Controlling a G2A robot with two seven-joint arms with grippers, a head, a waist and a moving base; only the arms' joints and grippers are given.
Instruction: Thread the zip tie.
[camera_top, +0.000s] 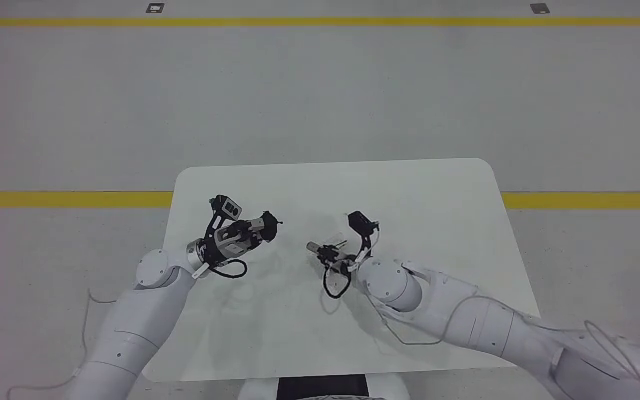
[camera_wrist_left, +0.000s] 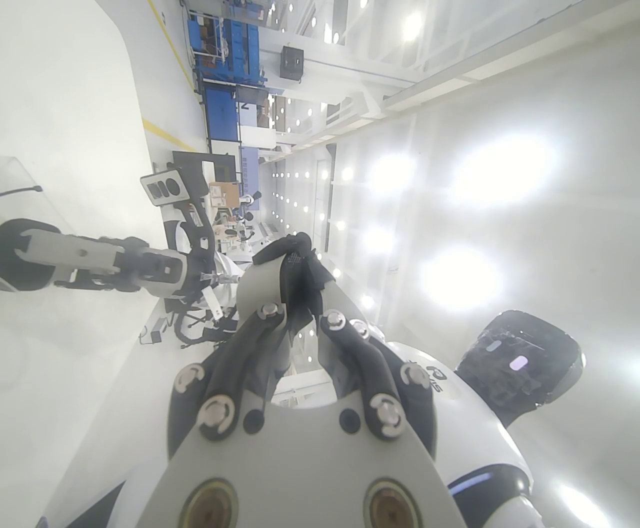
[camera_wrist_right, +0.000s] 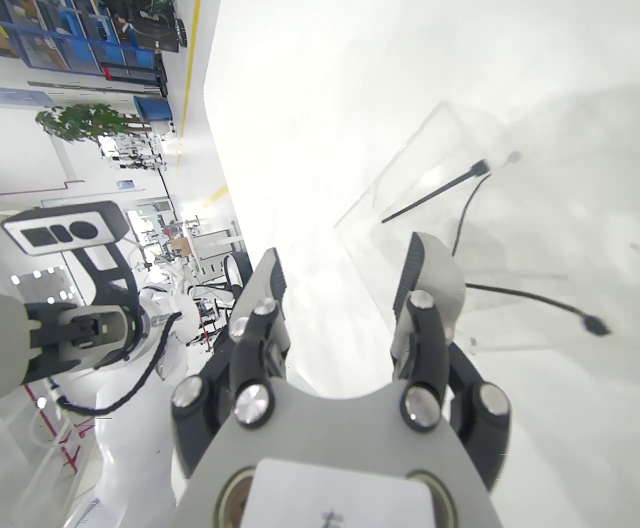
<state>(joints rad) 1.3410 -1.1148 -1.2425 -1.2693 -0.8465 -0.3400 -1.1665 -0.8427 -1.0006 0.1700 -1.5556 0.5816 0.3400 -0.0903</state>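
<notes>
Zip tie (camera_wrist_right: 435, 192) lay unthreaded and ungrasped beyond the right tool (camera_wrist_right: 345, 250), its fingers apart; the left tool (camera_wrist_left: 298, 246) was pinched together.

A: What sort of place?
B: Big indoor hall, robotics lab or workshop type, not a home. Smooth grey floor (camera_top: 320, 100) w/ yellow lines (camera_top: 320, 21) painted across it, plus small floor hatches (camera_top: 155, 8).
A: Anything besides the floor?
B: Blue storage racks (camera_wrist_left: 220, 65) on the far side, high white ceiling beams (camera_wrist_left: 450, 75), rows of round ceiling lamps (camera_wrist_left: 345, 172). Desks w/ equipment (camera_wrist_right: 210, 245) and a cardboard box (camera_wrist_left: 222, 192) further back.
A: Office-like at all?
B: Slightly: potted plant (camera_wrist_right: 80, 120) near the racks. White tabletop (camera_top: 420, 190) stands on open floor, across one yellow line.
</notes>
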